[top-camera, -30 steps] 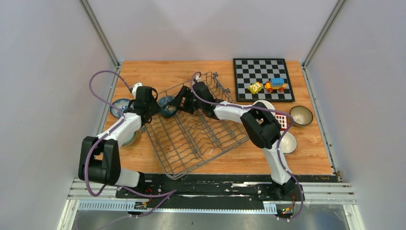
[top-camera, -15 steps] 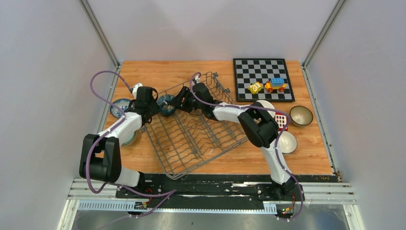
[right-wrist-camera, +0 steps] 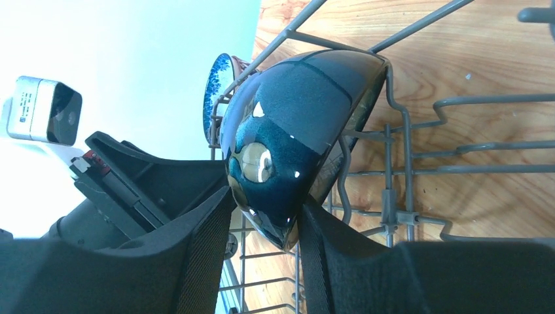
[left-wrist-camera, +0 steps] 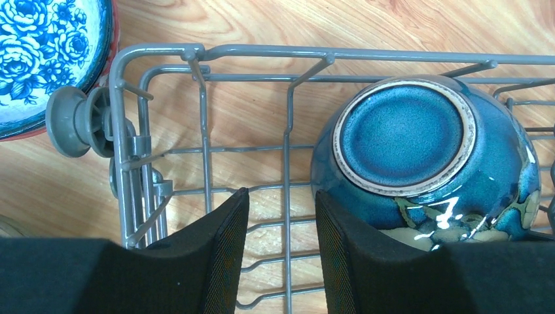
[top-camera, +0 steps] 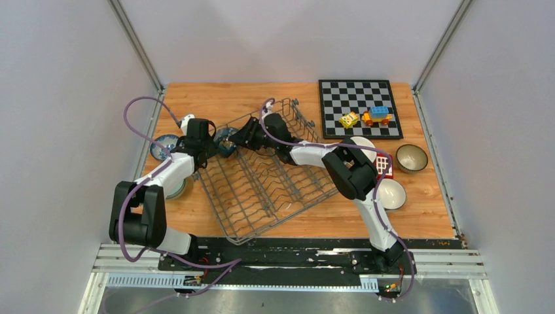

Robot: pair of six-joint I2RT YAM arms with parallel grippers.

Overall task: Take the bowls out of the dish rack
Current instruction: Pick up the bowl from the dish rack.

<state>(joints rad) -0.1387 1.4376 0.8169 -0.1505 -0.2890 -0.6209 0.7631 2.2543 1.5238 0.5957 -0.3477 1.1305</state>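
Observation:
A dark teal bowl (top-camera: 226, 142) stands on edge in the far left corner of the grey wire dish rack (top-camera: 262, 190). My right gripper (right-wrist-camera: 262, 229) is closing on its rim, one finger inside and one outside the bowl (right-wrist-camera: 294, 124). My left gripper (left-wrist-camera: 280, 216) is open and empty just left of the bowl (left-wrist-camera: 419, 150), whose foot faces that camera; a rack wire runs between its fingers. In the top view the left gripper (top-camera: 208, 145) and the right gripper (top-camera: 237, 139) flank the bowl.
A blue-and-white bowl (top-camera: 161, 145) and a pale green bowl (top-camera: 177, 190) sit left of the rack. White bowls (top-camera: 393, 194) and a brown bowl (top-camera: 411, 157) sit at the right. A chessboard (top-camera: 358, 108) with toy blocks lies at the back right.
The right gripper and the teal bowl have shifted slightly left and towards the rack's far corner. The left gripper has stayed in place.

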